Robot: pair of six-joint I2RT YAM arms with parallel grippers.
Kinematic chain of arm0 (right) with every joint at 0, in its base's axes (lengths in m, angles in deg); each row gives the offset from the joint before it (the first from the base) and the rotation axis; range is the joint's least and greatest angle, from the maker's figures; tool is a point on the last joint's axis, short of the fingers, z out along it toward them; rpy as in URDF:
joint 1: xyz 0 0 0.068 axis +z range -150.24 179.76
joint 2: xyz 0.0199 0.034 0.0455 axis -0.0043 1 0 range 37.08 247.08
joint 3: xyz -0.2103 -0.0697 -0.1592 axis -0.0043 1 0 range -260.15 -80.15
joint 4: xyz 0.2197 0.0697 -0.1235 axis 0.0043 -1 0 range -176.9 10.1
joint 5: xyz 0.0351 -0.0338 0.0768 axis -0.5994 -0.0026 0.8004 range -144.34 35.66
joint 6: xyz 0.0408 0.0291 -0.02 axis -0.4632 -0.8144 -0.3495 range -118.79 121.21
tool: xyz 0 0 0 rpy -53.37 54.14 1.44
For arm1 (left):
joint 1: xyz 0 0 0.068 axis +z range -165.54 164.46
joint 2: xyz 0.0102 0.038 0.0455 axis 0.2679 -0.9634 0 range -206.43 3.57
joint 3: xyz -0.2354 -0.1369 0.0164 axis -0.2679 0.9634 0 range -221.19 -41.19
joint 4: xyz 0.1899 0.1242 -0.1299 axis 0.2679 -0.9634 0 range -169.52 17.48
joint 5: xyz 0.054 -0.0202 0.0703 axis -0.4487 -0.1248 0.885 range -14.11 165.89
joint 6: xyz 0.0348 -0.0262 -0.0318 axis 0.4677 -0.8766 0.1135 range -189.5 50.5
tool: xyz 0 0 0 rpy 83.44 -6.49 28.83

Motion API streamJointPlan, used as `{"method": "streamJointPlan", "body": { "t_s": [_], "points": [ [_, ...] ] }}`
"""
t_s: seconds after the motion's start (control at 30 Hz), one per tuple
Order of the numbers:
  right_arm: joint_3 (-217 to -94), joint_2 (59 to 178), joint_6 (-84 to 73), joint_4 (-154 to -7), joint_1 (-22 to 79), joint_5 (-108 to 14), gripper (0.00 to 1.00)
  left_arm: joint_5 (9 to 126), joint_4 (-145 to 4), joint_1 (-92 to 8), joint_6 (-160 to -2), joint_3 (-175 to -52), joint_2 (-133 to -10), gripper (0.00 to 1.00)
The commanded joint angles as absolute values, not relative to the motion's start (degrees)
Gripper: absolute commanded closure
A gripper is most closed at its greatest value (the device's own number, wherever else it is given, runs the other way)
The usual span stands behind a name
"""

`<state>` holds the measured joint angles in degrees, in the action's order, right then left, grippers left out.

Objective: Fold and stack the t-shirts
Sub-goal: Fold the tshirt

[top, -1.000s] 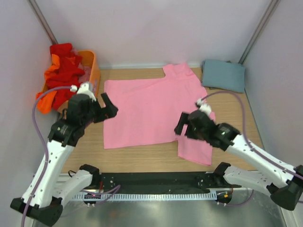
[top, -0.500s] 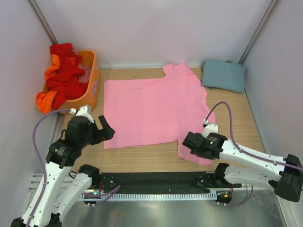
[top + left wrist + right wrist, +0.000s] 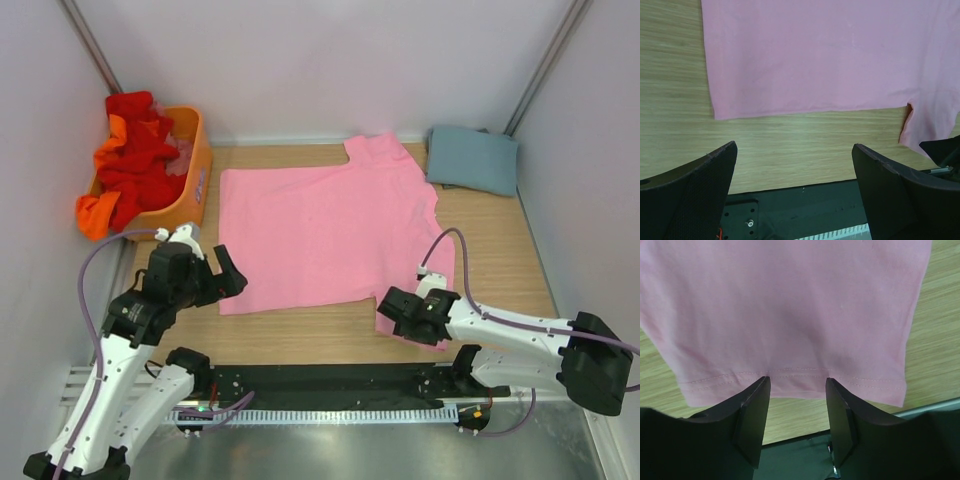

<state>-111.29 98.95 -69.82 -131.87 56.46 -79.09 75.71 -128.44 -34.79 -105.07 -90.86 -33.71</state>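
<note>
Right fingers [image 3: 752,420] lowered (parted) astride pink t-shirt [image 3: 790,305] hem.

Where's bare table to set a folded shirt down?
Free: the wood strip between the pink t-shirt and the near edge of the table; the wood right of its sleeve, nearer than the grey-blue t-shirt. Crowded: back left, basket heaped with red t-shirts.

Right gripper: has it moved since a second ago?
Yes. The right gripper has moved toward the near edge, closer to the black base rail, and now sits at the sleeve hem of the pink t-shirt.
</note>
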Motion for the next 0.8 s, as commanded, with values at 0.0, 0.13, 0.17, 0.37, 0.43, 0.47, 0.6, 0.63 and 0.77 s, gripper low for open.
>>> {"method": "streamJointPlan", "body": {
  "t_s": [0.0,0.13,0.17,0.37,0.43,0.47,0.6,0.63,0.77],
  "points": [
    [-109.34,97.29,-72.35,-128.68,56.18,-78.86,0.46,74.13,-126.22,-34.96,-104.65,-90.85,-34.31,0.02],
    [-106.52,94.13,-73.68,-127.98,56.18,-77.89,0.48,74.22,-126.22,-34.96,-104.65,-90.85,-34.49,0.02],
    [-105.39,93.69,-73.68,-127.02,56.18,-77.28,0.49,74.22,-126.22,-34.96,-104.57,-90.85,-34.57,0.03],
    [-104.58,93.42,-73.77,-126.13,56.27,-77.28,0.56,74.57,-126.39,-34.96,-104.74,-90.85,-35.19,0.03],
    [-104.58,93.51,-72.80,-125.87,56.18,-77.19,0.68,75.10,-126.57,-34.96,-104.83,-90.94,-35.71,0.03],
    [-104.58,93.59,-72.62,-125.69,56.18,-77.19,0.80,75.27,-126.92,-34.96,-105.09,-91.03,-35.80,0.03],
    [-104.94,94.30,-70.95,-125.69,56.27,-76.92,0.96,77.29,-127.53,-34.96,-105.62,-91.46,-37.12,0.03],
    [-105.89,94.38,-70.87,-126.13,56.18,-77.36,0.99,78.17,-127.71,-34.96,-105.71,-91.64,-37.56,0.04],
    [-110.55,92.72,-69.03,-131.12,56.18,-78.85,0.99,80.81,-130.08,-34.96,-108.69,-91.99,-39.05,0.04]
  ]
}}
